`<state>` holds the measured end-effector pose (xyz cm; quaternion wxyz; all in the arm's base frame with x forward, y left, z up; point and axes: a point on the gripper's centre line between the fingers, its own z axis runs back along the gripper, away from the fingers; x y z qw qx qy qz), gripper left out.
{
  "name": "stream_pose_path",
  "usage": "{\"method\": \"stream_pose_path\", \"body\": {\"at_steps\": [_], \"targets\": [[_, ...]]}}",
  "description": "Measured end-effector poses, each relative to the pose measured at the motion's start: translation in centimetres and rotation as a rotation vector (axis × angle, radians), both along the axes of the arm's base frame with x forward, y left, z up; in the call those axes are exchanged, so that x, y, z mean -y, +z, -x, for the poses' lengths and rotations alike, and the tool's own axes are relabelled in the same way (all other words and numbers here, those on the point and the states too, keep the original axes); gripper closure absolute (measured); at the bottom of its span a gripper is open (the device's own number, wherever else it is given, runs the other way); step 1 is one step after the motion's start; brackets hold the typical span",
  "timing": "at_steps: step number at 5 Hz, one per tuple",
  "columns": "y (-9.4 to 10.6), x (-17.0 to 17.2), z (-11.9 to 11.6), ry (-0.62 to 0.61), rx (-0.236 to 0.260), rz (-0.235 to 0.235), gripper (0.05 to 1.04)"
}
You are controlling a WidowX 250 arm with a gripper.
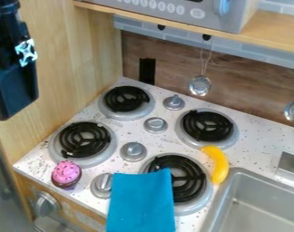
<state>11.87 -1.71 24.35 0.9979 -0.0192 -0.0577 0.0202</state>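
A small toy cupcake with pink frosting and a dark brown base [66,173] stands on the speckled white stovetop [44,161], at its front left corner, just beside the front left burner [85,139]. It is the loose thing nearest the black gripper [11,105], which hangs well apart from it at the upper left, before the pale wooden side panel [61,54]. Whether the gripper is spread, closed or carrying something, I cannot tell. The cupcake rests free of it, so I judge that any lifting or placing of it is still to be done; nothing here shows a finished step. Farther right, a flat bright-blue cloth [140,201] covers part of the front right burner [184,177] and reaches the front edge, and a curved yellow toy banana [218,164] lies between that burner and the grey metal sink [234,181]. Counted up: one cupcake, one cloth, one banana, four black coil burners, four silver knobs on the stovetop, one knob on the front panel [46,204], one sink, and two hanging metal utensils [199,85].
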Motion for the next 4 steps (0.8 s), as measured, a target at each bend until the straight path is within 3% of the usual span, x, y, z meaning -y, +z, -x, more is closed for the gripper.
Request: {"method": "stream_pose_path", "body": {"at_steps": [1, 2, 3, 4], "targets": [[-0.4, -0.1, -0.1, -0.021, -0.001, -0.003, 0.087], [-4.4, -4.6, -1.9, -0.157, 0.013, -0.091, 0.087], [-9.5, -7.2, -4.5, -0.13, 0.002, -0.105, 0.087], [-13.9, -9.3, -6.8, -0.083, 0.036, -0.1, 0.087]]}}
